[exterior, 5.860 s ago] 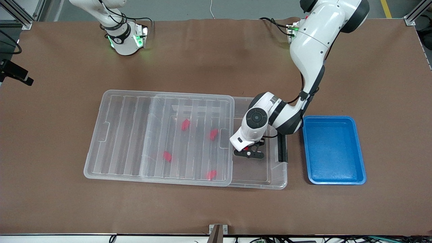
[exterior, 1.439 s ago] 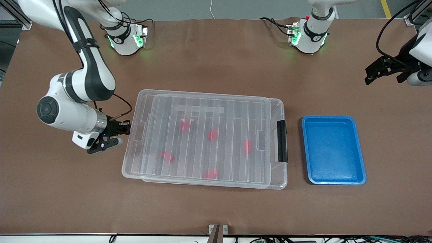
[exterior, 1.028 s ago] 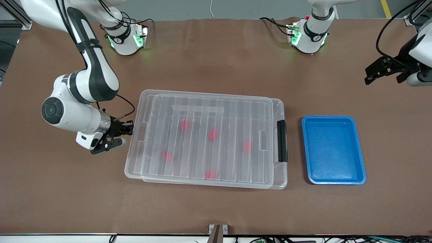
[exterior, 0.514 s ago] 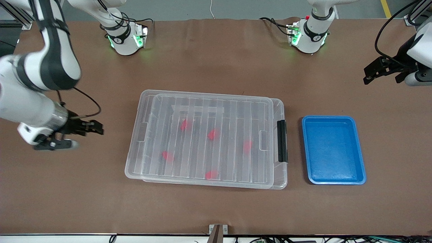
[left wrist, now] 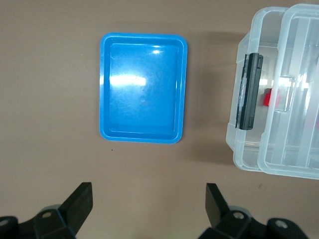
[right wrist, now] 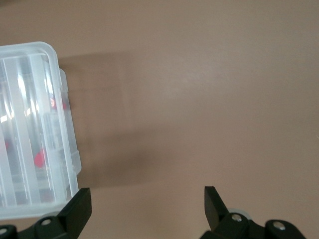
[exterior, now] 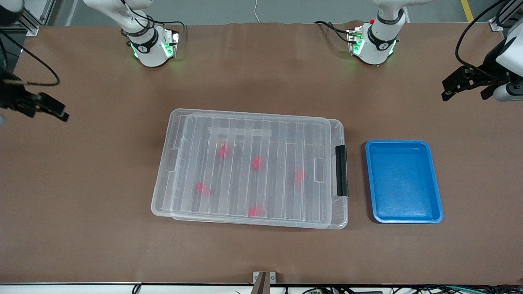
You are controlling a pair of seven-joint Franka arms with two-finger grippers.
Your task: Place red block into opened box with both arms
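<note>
The clear box [exterior: 338,218] lies mid-table with its ribbed lid [exterior: 253,122] resting over almost all of it. Several red blocks show through the lid, among them one [exterior: 256,162] near the middle and one [exterior: 299,177] near the black clip [exterior: 341,170]. My right gripper [exterior: 34,116] hangs open and empty over bare table at the right arm's end, apart from the box corner [right wrist: 65,129]. My left gripper [exterior: 463,96] waits open and empty over the table at the left arm's end. In the left wrist view its open fingers [left wrist: 79,201] frame bare table, with the box end [left wrist: 244,149] and a red block [left wrist: 267,97] in sight.
A blue tray [exterior: 402,181] with nothing in it sits between the box and the left arm's end; it also shows in the left wrist view as the blue tray [left wrist: 143,94]. Both arm bases stand at the table edge farthest from the front camera.
My left gripper let go at the lid's end, opened and drew away toward the left arm's table end. The lid, earlier slid aside, now covers the box. The left arm rose well above the table.
</note>
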